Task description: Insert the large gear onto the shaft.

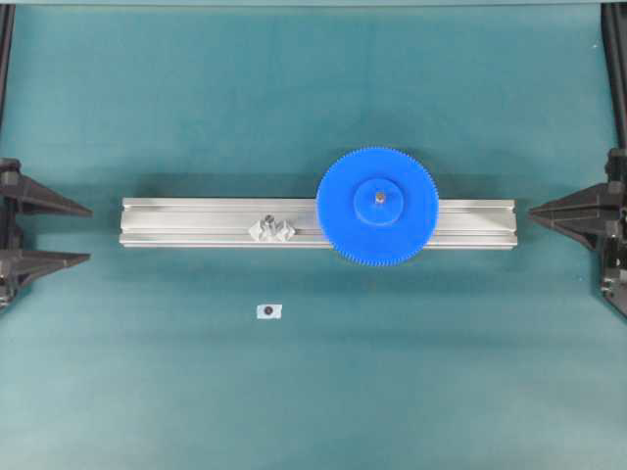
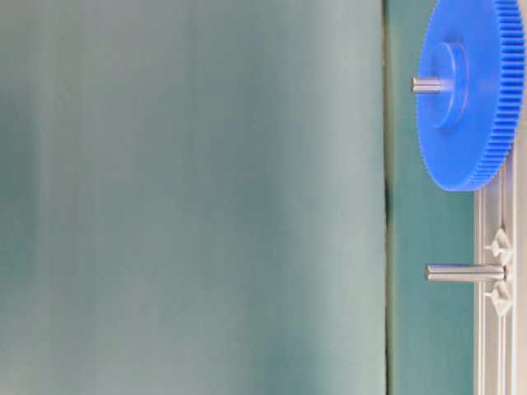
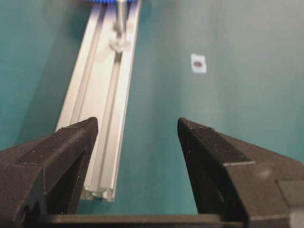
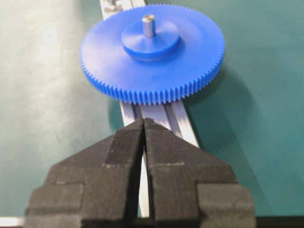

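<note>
Large gear (image 4: 152,59) seated flat on shaft (image 4: 148,24), straight ahead of closed, empty right gripper (image 4: 144,124); left gripper (image 3: 137,130) wide, farther.

From my table-level feed, which comes through turned on its side, I see the large gear (image 2: 469,90) at the upper right, flat against the aluminium rail (image 2: 494,329) along the right edge. The shaft (image 2: 428,85) pokes out through the gear's raised hub, its grey tip pointing left. Lower down, a second metal pin (image 2: 463,272) stands bare on a clear winged base (image 2: 499,284) seated in the rail. The teal surface (image 2: 428,329) shows beside the rail, and a blurred teal backdrop (image 2: 189,197) fills the left.
</note>
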You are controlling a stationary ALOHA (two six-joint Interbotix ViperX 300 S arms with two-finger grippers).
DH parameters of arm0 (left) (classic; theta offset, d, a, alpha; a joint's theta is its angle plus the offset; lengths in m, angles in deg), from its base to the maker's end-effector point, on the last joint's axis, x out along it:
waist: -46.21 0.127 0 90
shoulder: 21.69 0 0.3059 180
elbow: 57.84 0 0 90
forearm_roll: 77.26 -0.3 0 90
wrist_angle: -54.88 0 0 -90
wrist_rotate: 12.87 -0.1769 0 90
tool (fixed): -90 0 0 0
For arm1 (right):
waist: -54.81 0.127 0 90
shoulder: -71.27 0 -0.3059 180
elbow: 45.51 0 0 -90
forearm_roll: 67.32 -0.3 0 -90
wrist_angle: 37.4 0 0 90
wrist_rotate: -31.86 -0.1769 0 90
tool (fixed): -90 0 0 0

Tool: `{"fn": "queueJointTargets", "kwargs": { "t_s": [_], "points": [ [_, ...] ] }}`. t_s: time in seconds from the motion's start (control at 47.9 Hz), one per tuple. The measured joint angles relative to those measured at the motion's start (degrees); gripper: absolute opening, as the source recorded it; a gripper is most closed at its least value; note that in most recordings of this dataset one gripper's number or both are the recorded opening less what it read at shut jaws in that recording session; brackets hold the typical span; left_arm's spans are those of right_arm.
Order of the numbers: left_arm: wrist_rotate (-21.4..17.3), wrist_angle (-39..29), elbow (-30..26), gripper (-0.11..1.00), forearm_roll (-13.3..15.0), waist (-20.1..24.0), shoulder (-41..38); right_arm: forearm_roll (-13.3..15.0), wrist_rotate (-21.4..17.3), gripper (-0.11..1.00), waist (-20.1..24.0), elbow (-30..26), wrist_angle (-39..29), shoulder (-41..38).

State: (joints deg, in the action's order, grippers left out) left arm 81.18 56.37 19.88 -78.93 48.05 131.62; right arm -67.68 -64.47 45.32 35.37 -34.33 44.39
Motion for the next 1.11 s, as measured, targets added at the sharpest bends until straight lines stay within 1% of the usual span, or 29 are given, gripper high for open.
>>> {"fn": "queueJointTargets", "kwargs": {
  "t_s": [0.188, 0.292, 1.107],
  "points": [
    [-0.09, 3.08, 2.37, 0.71, -0.09, 0.00, -0.09, 0.00, 0.00, 0.10, 0.00, 0.09, 0.09, -0.09],
    [-0.09, 4.13, 2.64, 0.71, 0.00, 0.00, -0.09, 0.00, 0.00, 0.10, 0.00, 0.09, 0.09, 0.00],
    [-0.09, 4.22, 2.72, 0.71, -0.09, 0.00, -0.09, 0.00, 0.00, 0.10, 0.00, 0.00, 0.09, 0.00]
  ]
}}
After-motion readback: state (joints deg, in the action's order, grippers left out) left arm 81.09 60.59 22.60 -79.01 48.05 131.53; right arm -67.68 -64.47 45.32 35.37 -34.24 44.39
